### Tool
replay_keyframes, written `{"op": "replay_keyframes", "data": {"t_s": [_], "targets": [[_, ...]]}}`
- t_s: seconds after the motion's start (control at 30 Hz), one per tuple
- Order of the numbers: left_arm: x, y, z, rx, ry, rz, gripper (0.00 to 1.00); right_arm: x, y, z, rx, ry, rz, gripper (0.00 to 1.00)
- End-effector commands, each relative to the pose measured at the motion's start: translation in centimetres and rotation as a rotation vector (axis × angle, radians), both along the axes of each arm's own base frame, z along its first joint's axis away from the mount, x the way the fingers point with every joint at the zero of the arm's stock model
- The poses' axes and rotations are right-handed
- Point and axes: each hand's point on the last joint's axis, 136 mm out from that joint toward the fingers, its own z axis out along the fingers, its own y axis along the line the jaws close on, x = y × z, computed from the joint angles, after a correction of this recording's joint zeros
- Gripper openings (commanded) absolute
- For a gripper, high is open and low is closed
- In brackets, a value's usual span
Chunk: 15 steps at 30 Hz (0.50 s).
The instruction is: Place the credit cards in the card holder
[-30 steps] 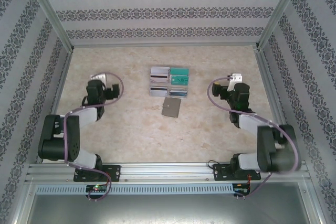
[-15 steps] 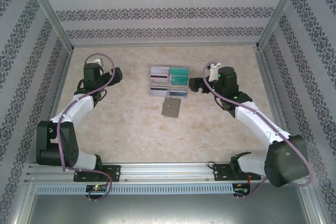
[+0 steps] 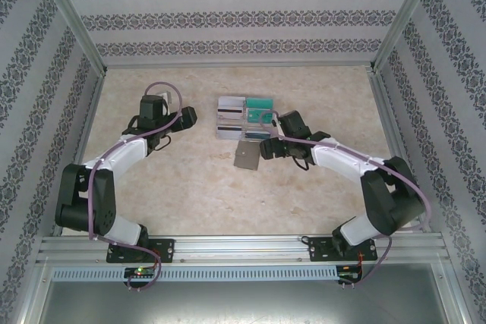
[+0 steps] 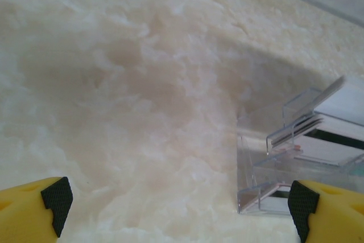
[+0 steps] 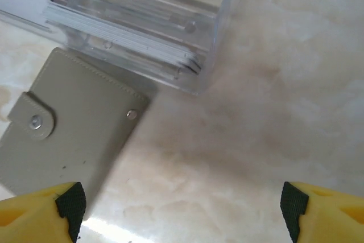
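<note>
Nearest, the card holder lies shut and flat on the counter, snap tab on top. The right pincer hovers just at its 3 o'clock edge, fingers spread wide with nothing between them. Farther back, at the holder's 12 o'clock, the clear tray holds the credit cards, teal and white-grey, in its compartments. At the tray's 9 o'clock the left pincer hangs wide and empty over bare counter.
</note>
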Motion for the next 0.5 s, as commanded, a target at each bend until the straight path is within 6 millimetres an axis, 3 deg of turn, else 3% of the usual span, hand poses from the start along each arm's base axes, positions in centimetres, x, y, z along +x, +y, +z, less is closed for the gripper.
{"op": "replay_keyframes", "data": {"t_s": [0.0,0.13,0.23,0.47], "targets": [[0.3,-1.5,0.9,-0.01,-0.004,-0.038,0.99,0.4,1.3,1.7,-0.059,-0.07,0.075,0.89],[-0.1,-1.1,0.5,0.001,0.005,-0.011,0.99,-2.1,3.8,1.6,-0.119,-0.066,0.203,0.84],[-0.2,-1.4,0.0,-0.023,0.018,-0.014,0.99,-3.5,6.3,1.7,-0.03,-0.011,0.217,0.76],[-1.2,-1.8,0.0,-0.038,0.042,-0.043,0.99,-3.8,11.3,0.9,0.093,0.134,0.165,0.64]]}}
